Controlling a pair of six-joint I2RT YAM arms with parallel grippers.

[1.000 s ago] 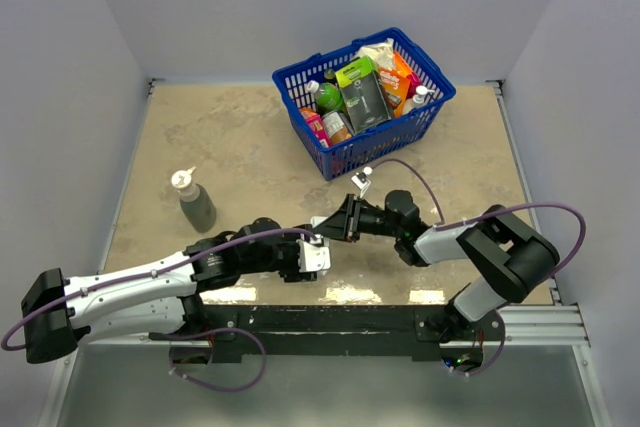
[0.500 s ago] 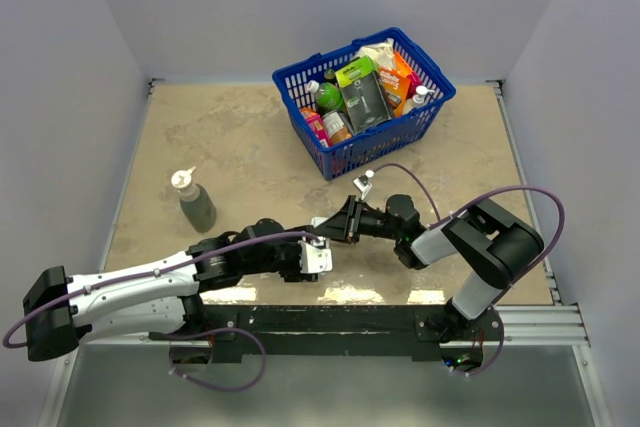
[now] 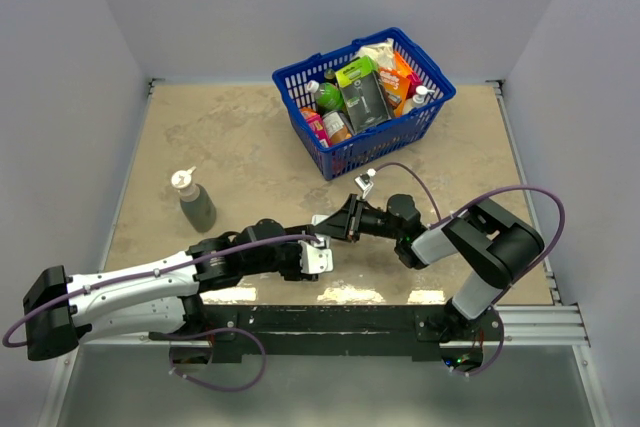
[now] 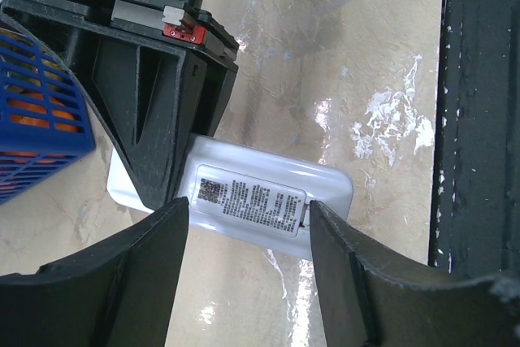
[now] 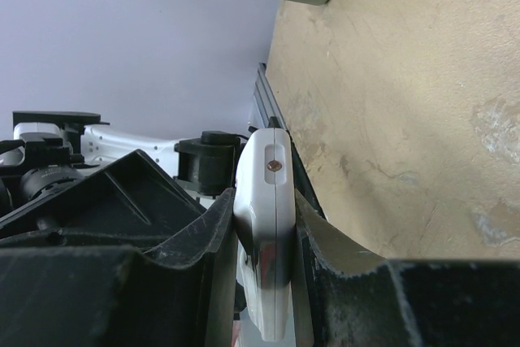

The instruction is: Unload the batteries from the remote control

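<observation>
Pinching the remote control by one end over the bench, the right tool holds it. The left tool stands half-wide at its labelled face. It seems light, stiff, slick; edges suit.

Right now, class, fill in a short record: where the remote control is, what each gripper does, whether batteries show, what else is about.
Remote control: white, labelled face showing, near the table's front edge
Right gripper: shut on one end of the remote control
Left gripper: open, fingertips at the labelled face, contact unclear
Batteries: none visible
Other things: spray-top bottle at left, blue basket of groceries at back
</observation>
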